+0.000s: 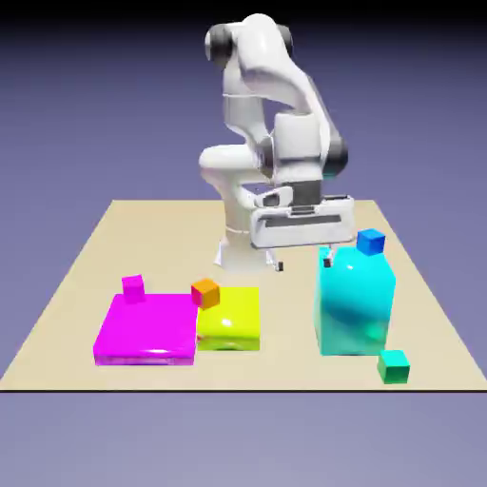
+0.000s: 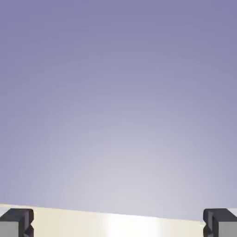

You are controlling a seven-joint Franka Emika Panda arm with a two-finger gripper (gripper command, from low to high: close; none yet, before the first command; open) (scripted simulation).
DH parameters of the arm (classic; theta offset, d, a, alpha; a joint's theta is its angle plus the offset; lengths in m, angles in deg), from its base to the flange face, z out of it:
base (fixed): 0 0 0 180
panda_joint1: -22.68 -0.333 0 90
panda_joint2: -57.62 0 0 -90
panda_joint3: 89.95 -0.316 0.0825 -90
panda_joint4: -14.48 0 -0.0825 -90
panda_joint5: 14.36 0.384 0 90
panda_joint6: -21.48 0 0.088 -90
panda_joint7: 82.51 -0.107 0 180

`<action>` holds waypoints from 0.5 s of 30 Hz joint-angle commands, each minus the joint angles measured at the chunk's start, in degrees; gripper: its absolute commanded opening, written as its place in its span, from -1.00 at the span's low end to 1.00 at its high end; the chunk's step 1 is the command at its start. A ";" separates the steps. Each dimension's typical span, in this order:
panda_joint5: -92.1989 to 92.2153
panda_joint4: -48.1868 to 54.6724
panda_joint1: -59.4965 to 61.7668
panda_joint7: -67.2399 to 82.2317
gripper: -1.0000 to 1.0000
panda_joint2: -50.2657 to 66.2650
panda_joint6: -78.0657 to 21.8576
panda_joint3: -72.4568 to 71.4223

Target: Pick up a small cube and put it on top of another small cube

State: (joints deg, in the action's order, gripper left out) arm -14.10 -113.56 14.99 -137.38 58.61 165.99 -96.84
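Fingertips: nearest the hand camera, two small grey and black tips (image 2: 17,223) stand wide apart at the hand view's bottom corners, with nothing held between them.
Gripper: the white two-finger gripper (image 1: 304,264) hangs above the table, just toward the exterior view's left of the cyan block, tilted slightly.
Arm: white with dark joints (image 1: 297,143), bent over from its base.
Cyan block: large, glossy, round-edged (image 1: 354,304), upright on the table.
Blue cube: tiny, solid blue (image 1: 371,242), showing at the cyan block's far top edge; whether it rests there is unclear.
Teal-green cube: tiny (image 1: 393,366), on the table near its front edge, in front of the cyan block and toward the exterior view's right.
Yellow block: low, glossy (image 1: 230,321), between the cyan block and the magenta slab.
Orange cube: tiny, tilted in view (image 1: 205,294), at the yellow block's far left corner; its support is unclear.
Magenta slab: wide, flat (image 1: 147,329), at the exterior view's left.
Magenta cube: tiny (image 1: 133,289), at the slab's far edge.
Table: pale tan top (image 1: 285,374).
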 commanded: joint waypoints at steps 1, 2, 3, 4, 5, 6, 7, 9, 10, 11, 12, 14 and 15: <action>0.02 2.04 0.03 -0.77 0.00 2.08 -1.82 -0.43; 0.03 4.07 -0.37 -1.53 0.00 4.16 -3.64 -0.85; 0.05 6.10 -0.78 -2.30 0.00 6.23 -5.46 -1.28; 0.06 8.14 -1.18 -3.07 0.00 8.31 -7.28 -1.70; 0.08 10.17 -1.59 -3.83 0.00 10.39 -9.11 -2.13; 0.10 12.21 -1.99 -4.60 0.00 12.46 -10.93 -2.55; 0.11 14.24 -2.40 -5.37 0.00 14.54 -12.75 -2.98; 0.14 18.31 -3.21 -6.90 0.00 18.69 -16.39 -3.83; 0.16 20.34 -3.61 -7.67 0.00 20.77 -18.21 -4.25; 0.18 22.38 -4.02 -8.43 0.00 22.84 -20.03 -4.68; 0.19 24.41 -4.42 -9.20 0.00 24.92 -21.85 -5.10; 0.22 28.48 -5.23 -10.73 0.00 29.07 -25.49 -5.95; 0.24 30.51 -5.64 -11.50 0.00 31.15 -27.31 -6.38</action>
State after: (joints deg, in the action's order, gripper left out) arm -13.86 -83.05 9.36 -148.88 89.76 138.68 -103.22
